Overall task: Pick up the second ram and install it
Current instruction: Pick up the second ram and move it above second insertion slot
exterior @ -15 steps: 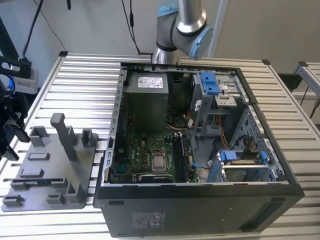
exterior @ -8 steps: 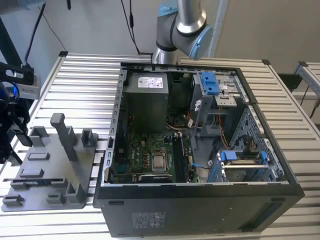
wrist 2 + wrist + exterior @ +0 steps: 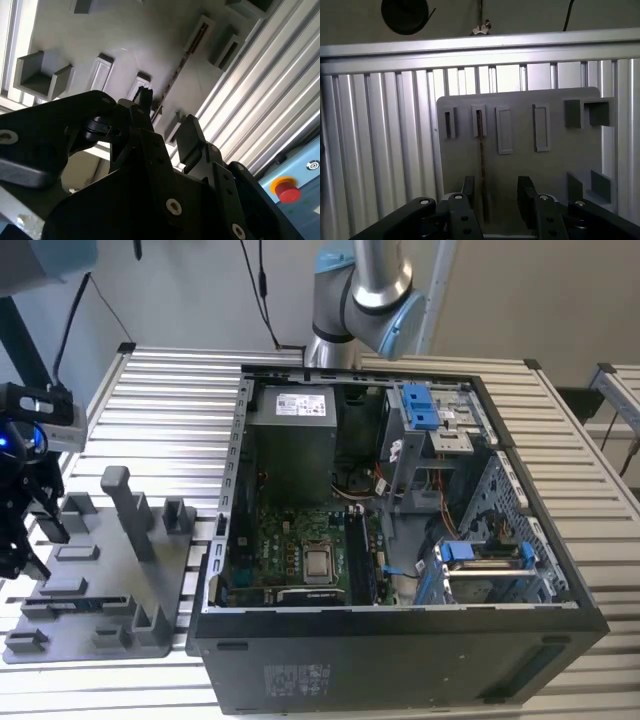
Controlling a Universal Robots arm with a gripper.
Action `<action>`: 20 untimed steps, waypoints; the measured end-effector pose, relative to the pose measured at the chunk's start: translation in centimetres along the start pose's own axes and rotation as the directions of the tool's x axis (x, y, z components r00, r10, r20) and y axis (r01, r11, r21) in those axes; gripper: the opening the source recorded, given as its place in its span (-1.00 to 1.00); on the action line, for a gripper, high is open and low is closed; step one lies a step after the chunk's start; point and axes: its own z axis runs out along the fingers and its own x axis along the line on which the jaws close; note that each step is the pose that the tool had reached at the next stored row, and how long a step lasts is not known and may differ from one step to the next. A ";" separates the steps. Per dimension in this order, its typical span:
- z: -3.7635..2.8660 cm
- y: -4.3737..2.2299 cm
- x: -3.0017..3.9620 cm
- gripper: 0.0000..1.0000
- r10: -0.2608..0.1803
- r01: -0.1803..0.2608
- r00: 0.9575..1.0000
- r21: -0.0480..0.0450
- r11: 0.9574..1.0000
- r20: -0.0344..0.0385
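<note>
Grey plastic tray [image 3: 105, 575] sat on the slatted table [image 3: 160, 410] at the exterior view's left, just beside the open computer case [image 3: 400, 665]. The second ram [image 3: 481, 150] [image 3: 181, 62] stood on edge in one of the tray's slots, a thin dark strip in both wrist views. The end effector [image 3: 495, 192] hung over that slot with its fingers [image 3: 524, 192] apart and clamped on nothing. The strip ran between them, closer to one finger, and I could not tell whether either touched it. By my reading the task was barely begun: the second ram had not yet been lifted out of the tray, so the pick-up and the seating on the green board [image 3: 290, 540] inside the case were both left to do. Whether another stick already sat on that board could not be made out.
</note>
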 end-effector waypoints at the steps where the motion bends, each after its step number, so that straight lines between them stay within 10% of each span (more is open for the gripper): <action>1: 0.19 0.00 0.06 -0.04 -0.003 0.003 1.000 0.000 1.000 0.000; 20: 3.62 -0.04 0.79 -0.04 -0.048 0.048 0.999 -0.001 0.999 0.000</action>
